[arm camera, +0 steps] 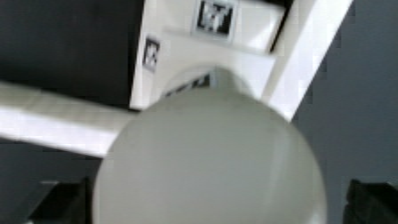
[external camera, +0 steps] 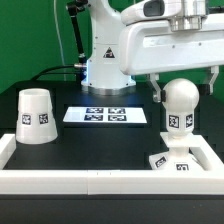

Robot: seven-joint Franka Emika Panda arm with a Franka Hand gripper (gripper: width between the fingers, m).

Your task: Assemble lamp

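Observation:
The ball-shaped white bulb [external camera: 179, 98] stands upright on the small square stepped base [external camera: 172, 161] at the exterior view's right, inside the corner of the white frame. My gripper [external camera: 184, 86] is open, with one dark finger on either side of the bulb's head. In the wrist view the bulb [arm camera: 214, 150] fills the middle between the dark fingertips [arm camera: 64, 202], with a small gap showing beside it. The tagged base [arm camera: 210, 22] shows beyond it. The tapered cup-like shade [external camera: 38, 115] stands apart at the exterior view's left.
The marker board [external camera: 98, 115] lies flat on the dark table between the shade and the bulb. A white frame wall [external camera: 90, 181] runs along the front and sides. The arm's white pedestal [external camera: 105, 55] stands at the back.

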